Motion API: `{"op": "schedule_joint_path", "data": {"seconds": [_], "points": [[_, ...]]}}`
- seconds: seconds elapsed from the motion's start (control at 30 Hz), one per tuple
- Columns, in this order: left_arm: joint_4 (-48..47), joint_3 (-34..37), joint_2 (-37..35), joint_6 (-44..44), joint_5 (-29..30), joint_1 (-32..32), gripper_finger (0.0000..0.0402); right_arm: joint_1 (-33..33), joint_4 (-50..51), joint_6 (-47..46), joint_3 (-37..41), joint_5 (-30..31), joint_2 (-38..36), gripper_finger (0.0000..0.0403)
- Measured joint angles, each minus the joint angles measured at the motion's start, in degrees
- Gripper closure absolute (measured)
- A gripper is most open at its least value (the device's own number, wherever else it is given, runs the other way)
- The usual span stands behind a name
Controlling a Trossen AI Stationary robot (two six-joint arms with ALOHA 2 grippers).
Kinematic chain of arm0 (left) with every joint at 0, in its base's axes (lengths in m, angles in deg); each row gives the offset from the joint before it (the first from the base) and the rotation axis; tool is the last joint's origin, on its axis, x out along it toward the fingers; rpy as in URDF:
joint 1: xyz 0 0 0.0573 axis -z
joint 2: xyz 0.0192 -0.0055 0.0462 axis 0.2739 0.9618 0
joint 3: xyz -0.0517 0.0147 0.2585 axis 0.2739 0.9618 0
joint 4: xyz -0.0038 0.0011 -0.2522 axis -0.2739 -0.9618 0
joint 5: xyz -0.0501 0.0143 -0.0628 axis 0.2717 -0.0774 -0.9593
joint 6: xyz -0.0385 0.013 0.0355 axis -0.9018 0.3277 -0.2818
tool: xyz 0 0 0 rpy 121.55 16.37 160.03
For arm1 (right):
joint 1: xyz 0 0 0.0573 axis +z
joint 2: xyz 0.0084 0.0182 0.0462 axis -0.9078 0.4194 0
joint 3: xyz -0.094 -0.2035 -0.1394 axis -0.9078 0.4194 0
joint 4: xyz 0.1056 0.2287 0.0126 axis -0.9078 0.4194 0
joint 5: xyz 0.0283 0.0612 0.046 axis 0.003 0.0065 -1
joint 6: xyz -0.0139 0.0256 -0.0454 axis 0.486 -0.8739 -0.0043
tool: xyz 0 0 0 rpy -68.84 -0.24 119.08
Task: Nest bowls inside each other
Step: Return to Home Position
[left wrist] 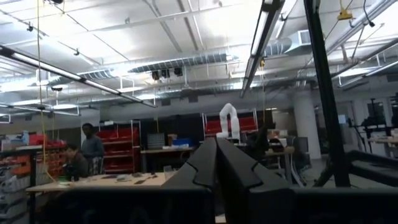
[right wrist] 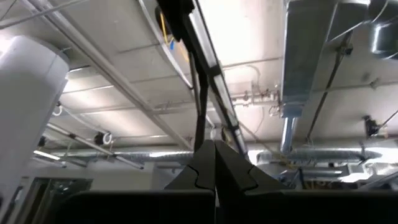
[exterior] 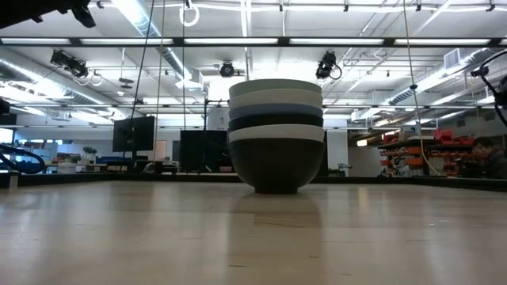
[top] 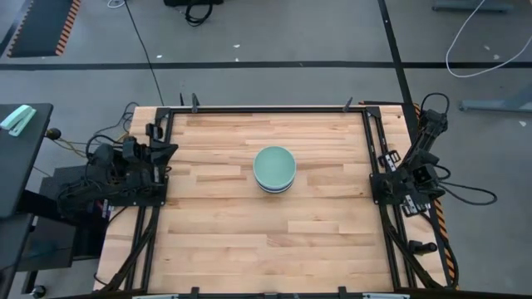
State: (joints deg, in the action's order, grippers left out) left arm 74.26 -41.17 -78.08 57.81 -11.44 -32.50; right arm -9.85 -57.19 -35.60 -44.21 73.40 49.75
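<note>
Bowls (top: 274, 169) seemingly well apart from fingers (left wrist: 202, 172)

My butcher-block table (top: 249, 241) centre frame in the high view, striped floor mat (top: 37, 25) upper left, dark monitor (exterior: 133, 133) left in the low view, standing person (left wrist: 92, 144) and seated person (left wrist: 74, 163) lower left in my left wrist view, red shelving (left wrist: 118, 146) behind them, white robot arm (left wrist: 229, 121) mid-frame

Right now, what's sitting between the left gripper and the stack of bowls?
Nothing. In the high view only bare table runs from the left gripper, parked at the left edge, to the stack of bowls mid-table.
</note>
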Motion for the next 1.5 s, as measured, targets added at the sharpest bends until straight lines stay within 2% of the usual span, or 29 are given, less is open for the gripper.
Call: {"op": "schedule_joint_path", "data": {"seconds": [0.13, 0.3, 0.47, 0.77, 0.97, 1.1, 1.4, 1.5], "points": [[-0.7, 0.9, 0.1, -0.3, 0.0, 0.0, 0.0391, 2.0, 4.1, -3.3, 0.0, 0.0, 0.0, 0.0396], [-1.2, 2.1, 0.1, -1.8, -0.3, 0.0, 0.0387, 7.9, 10.6, -5.5, 0.0, 0.0, 0.0, 0.0396], [-3.9, 2.1, 0.1, -2.9, -6.7, 0.0, 0.0378, 14.3, 16.8, -7.5, 0.0, 1.1, 0.0, 0.0396], [-9.0, 2.1, 0.1, -2.8, -8.0, 0.0, 0.0392, 21.4, 25.1, -12.1, 0.0, 1.6, 0.0, 0.0396], [-9.0, 2.1, 0.1, -2.4, -8.2, 0.0, 0.0381, 21.4, 26.8, -11.9, 0.0, 2.3, 0.0, 0.0396], [-9.0, 2.1, 0.1, -2.4, -8.2, 0.0, 0.0376, 19.5, 26.2, -7.3, 0.0, 4.6, 0.0, 0.0396], [-9.3, 2.1, 0.1, -2.2, -8.2, 0.0, 0.0393, 9.2, 26.1, -6.3, 0.0, 4.4, 0.0, 0.0396], [-9.8, 2.1, 0.1, -2.2, -8.2, 0.0, 0.0389, 4.3, 26.3, -7.9, 0.0, 2.2, 0.0, 0.0396]]}}
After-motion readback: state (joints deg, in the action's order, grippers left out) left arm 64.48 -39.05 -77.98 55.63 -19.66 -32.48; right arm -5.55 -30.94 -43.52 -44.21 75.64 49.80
